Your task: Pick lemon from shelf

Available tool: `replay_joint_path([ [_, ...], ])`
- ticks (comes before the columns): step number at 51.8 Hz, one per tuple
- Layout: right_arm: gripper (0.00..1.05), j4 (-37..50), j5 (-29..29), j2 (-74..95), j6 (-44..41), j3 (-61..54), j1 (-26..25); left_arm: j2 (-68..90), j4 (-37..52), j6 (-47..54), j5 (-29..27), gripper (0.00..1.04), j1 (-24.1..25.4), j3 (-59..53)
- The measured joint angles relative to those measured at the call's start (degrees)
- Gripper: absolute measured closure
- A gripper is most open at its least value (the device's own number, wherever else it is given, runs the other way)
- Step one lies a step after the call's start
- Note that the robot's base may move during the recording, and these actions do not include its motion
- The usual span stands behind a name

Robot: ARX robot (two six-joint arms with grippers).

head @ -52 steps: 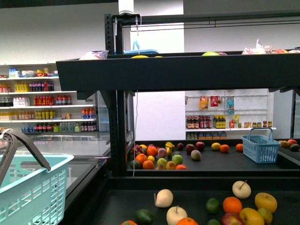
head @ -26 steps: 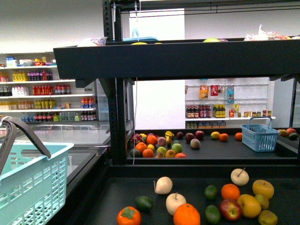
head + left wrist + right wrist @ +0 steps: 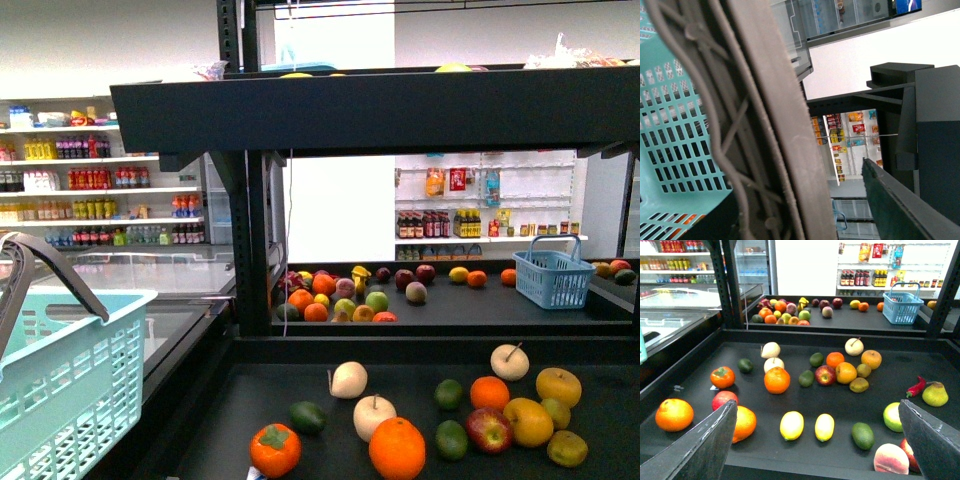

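Observation:
Two smooth yellow oval lemons [image 3: 791,425] [image 3: 824,427] lie side by side near the front edge of the black shelf's lower tray [image 3: 695,371]. My right gripper [image 3: 817,407] is open and empty, hovering above and in front of them, with its dark fingers [image 3: 697,450] wide to either side. The lemons do not show in the front view, where the shelf [image 3: 380,112] fills the middle. My left gripper [image 3: 810,200] is shut on the grey basket handle [image 3: 775,125] of a teal basket [image 3: 60,385], left of the shelf.
Around the lemons lie oranges [image 3: 777,380], apples [image 3: 825,375], an avocado [image 3: 862,435], a peach [image 3: 891,459], a pear [image 3: 935,394] and a red chili [image 3: 916,387]. A blue basket [image 3: 552,278] stands on the rear tray. A black upright [image 3: 250,240] and a glass freezer [image 3: 150,290] stand left.
The front view has tipped downward: the shelf has slid up the picture and more fruit on the lower tray shows. The teal basket stays at the lower left.

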Motion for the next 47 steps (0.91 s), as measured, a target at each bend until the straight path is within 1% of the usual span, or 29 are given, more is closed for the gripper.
replay_joint_path([
  [4,0.08,0.0,0.0,0.0,0.0,0.0,0.0,0.0,0.4,0.3,-0.2,0.73,0.2,-1.0],
  [6,0.08,0.0,0.0,0.0,0.0,0.0,0.0,0.0,0.9,0.5,-0.1,0.81,0.3,-1.5],
  [8,0.08,0.0,0.0,0.0,0.0,0.0,0.0,-0.3,1.0,-0.7,0.2,0.86,0.3,-1.9],
  [11,0.08,0.0,0.0,0.0,0.0,0.0,0.0,-1.2,1.0,-1.3,0.6,0.9,0.3,-2.7],
  [17,0.08,0.0,0.0,0.0,0.0,0.0,0.0,-3.3,0.1,1.8,2.5,0.92,0.5,-4.1],
  [27,0.08,0.0,0.0,0.0,0.0,0.0,0.0,-10.1,-1.3,6.7,7.9,0.93,0.5,-8.0],
  [32,0.08,0.0,0.0,0.0,0.0,0.0,0.0,-15.2,-3.6,10.1,10.2,0.95,-0.3,-10.6],
  [38,0.08,0.0,0.0,0.0,0.0,0.0,0.0,-21.3,-5.9,14.5,13.1,0.97,-3.3,-14.4],
  [47,0.08,0.0,0.0,0.0,0.0,0.0,0.0,-26.5,-8.9,20.7,16.6,0.98,-10.0,-19.3],
])
